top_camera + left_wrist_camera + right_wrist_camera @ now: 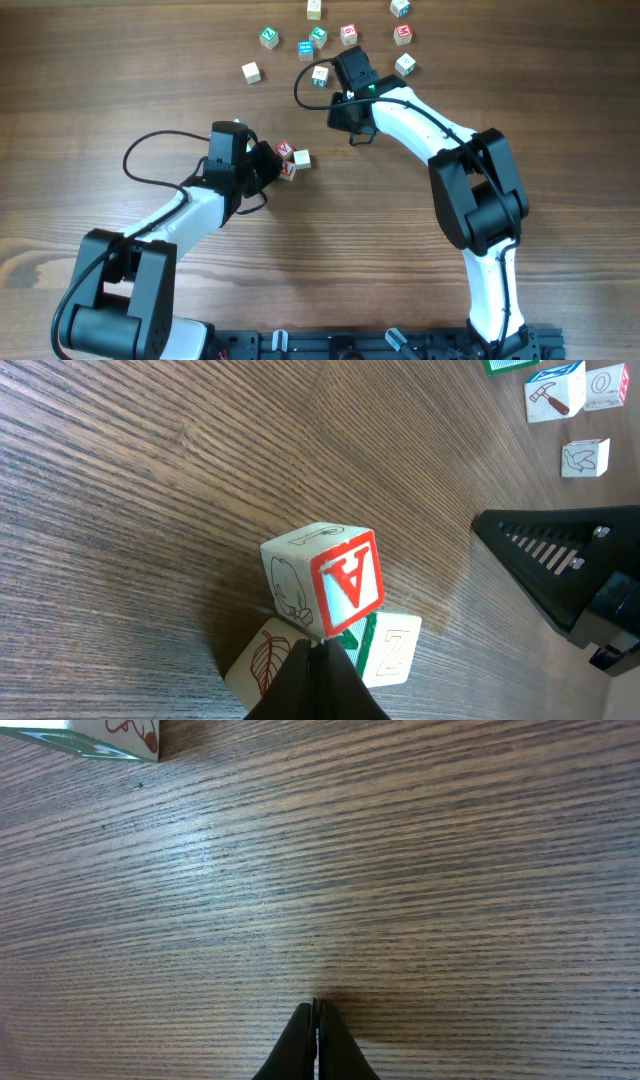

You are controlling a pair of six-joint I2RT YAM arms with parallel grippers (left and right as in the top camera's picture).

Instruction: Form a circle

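1. The left gripper [318, 647] has its fingers pressed together with nothing pinched between them. The tip is low over the table [120, 80], at the spot where three cubes meet. Contact with them cannot be confirmed.
2. The right gripper [317, 1008] also has its fingers pressed together and holds nothing. Its tip is over bare wood.
3. Task item, the circle [302, 158]: a tight cluster of three small wooden cubes directly ahead of the left gripper, near the middle of the table.
4. Members, from the left wrist view:
   - The A cube [345, 582] is red-framed, with its letter seen inverted.
   - The leaf cube [262, 665] is pale and sits lower left.
   - The Z cube [395, 652] sits lower right and has one green-printed side.
   - The A cube overlaps the other two. Whether it rests on them cannot be told.
5. The loose cubes [318, 37], in mixed colours, are spread along the far side of the table, well apart from the circle. One of them sits just beside the right arm's black wrist housing [352, 75].
6. In the right wrist view, the corner of one green-edged cube [100, 738] shows at upper left, well apart from the tip.
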